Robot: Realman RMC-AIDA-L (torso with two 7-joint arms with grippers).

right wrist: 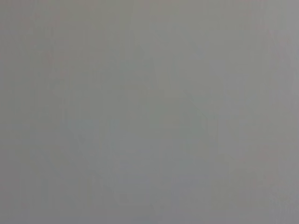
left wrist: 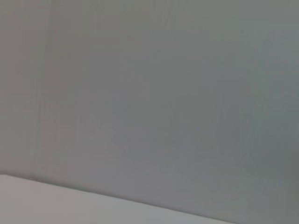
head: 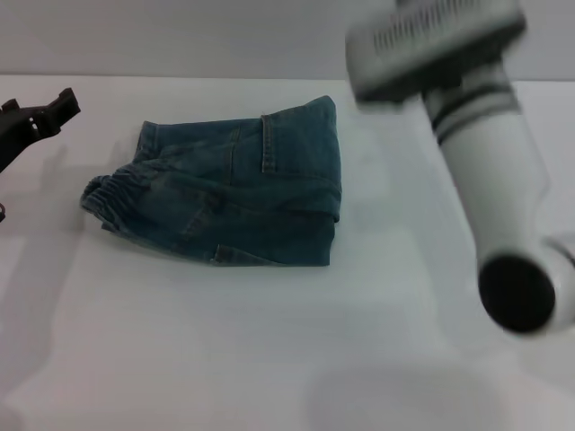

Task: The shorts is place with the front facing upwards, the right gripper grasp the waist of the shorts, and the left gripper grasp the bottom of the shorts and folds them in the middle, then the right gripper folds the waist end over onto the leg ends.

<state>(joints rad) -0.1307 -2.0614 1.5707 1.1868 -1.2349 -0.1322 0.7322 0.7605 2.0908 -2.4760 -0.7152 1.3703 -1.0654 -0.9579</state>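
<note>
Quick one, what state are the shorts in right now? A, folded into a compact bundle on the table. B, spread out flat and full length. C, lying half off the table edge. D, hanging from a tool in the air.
A: the shorts lie folded in layers on the table, and the left tool is off to the side, not touching them.

The shorts [head: 238, 184], to the right of the left claw [head: 40, 117], are matt woven denim with raised stitched seams and a gathered, ruffled waist [head: 112, 193]. The counter [head: 269, 350] is smooth, matt white; the left claw is matt black, the right arm [head: 490, 171] smooth white.
</note>
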